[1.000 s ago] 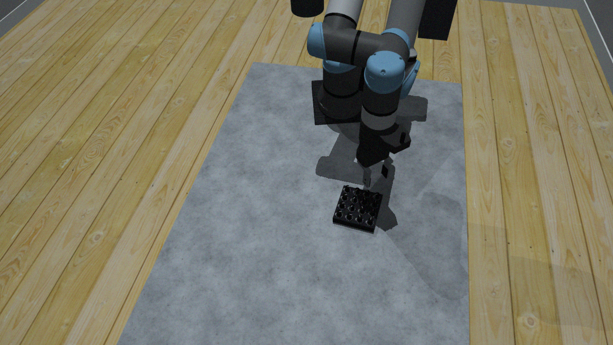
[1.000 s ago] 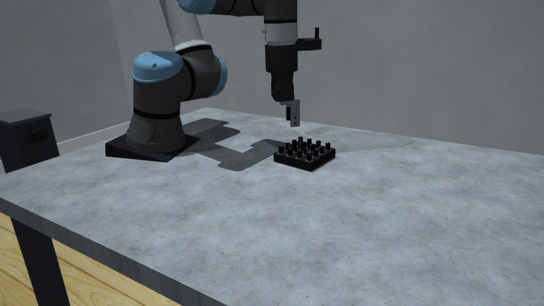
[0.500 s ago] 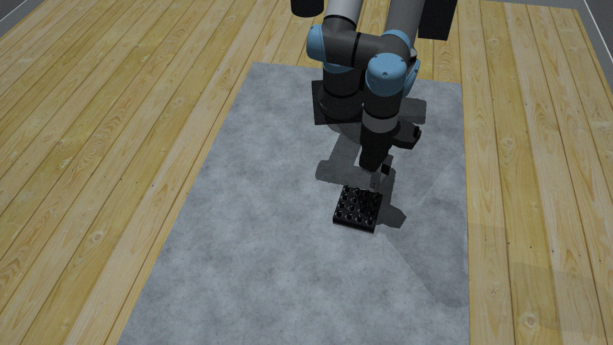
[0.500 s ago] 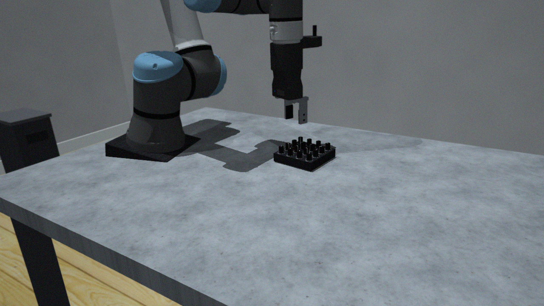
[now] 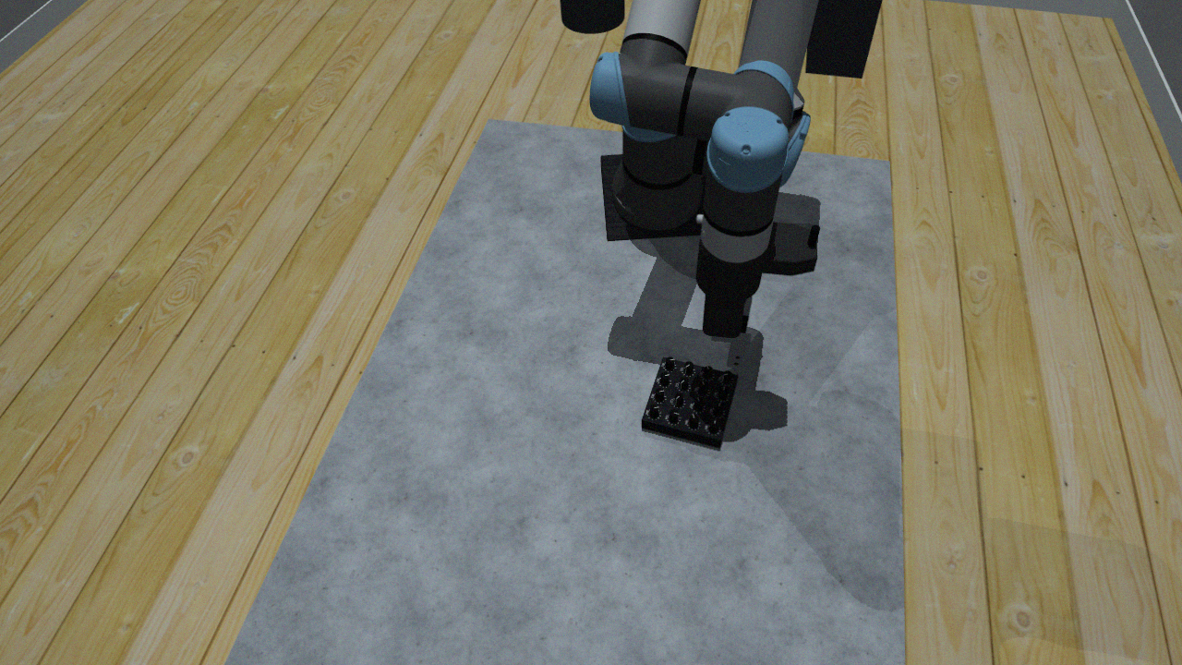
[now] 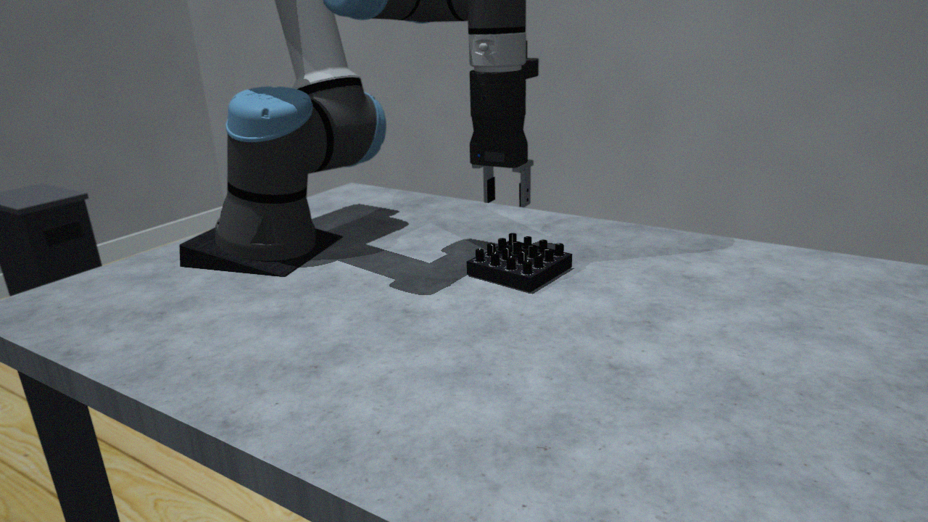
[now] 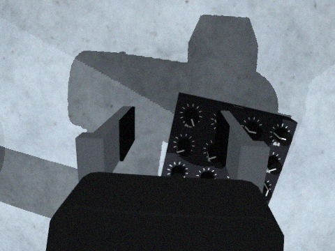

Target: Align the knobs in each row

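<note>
Knob box awaits its corrections, no knob gripped

The black knob box is seen upright on the grey table, below the gripper, its fingers spread wide around nothing. Whether any row has been matched cannot be told; some dials are hidden.

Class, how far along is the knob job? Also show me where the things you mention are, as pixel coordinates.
Already met: the knob box (image 5: 682,429) (image 6: 499,276) (image 7: 174,101) stands on the table (image 5: 463,496) (image 6: 454,389) (image 7: 35,104). In hand: nothing; the open gripper (image 5: 725,334) (image 6: 507,202) (image 7: 174,125) is above it. Left: at least checking row alignment; hidden knobs prevent confirming any finished row.
</note>
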You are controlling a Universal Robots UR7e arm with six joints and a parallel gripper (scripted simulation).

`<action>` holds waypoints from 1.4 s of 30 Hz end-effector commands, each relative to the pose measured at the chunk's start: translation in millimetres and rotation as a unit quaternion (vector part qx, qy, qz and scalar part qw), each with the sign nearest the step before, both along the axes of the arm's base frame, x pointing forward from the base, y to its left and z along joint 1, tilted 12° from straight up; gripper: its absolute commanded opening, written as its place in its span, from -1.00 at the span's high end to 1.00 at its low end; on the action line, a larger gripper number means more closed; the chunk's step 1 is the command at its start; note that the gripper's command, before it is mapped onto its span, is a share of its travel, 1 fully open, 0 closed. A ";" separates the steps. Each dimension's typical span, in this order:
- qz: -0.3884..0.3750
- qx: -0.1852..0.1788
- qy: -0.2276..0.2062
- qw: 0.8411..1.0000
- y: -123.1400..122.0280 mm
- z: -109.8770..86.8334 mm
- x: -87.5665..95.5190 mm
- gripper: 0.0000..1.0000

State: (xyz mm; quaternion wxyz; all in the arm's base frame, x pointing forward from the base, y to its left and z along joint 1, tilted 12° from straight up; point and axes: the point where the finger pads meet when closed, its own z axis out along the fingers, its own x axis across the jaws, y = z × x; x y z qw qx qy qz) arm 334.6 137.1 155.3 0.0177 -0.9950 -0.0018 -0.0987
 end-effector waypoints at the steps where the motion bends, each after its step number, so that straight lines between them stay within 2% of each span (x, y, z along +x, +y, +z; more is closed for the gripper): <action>1: 0.077 -0.012 -0.003 0.997 1.0 1.4 0.4 -1.00; 8: 0.189 -0.034 -0.008 0.981 1.4 2.7 0.8 -1.00; 11: 0.209 -0.038 -0.009 0.977 1.3 2.9 0.9 -1.00; 18: 0.326 -0.062 -0.013 0.943 0.3 4.2 2.1 -1.00; 25: 0.429 -0.083 -0.017 0.899 -1.7 5.4 4.0 -1.00; 27: 0.429 -0.083 -0.017 0.899 -1.7 5.4 4.0 -1.00; 35: 0.521 -0.101 -0.021 0.848 -4.1 6.5 6.8 -1.00; 42: 0.573 -0.112 -0.023 0.812 -5.8 7.2 9.0 -1.00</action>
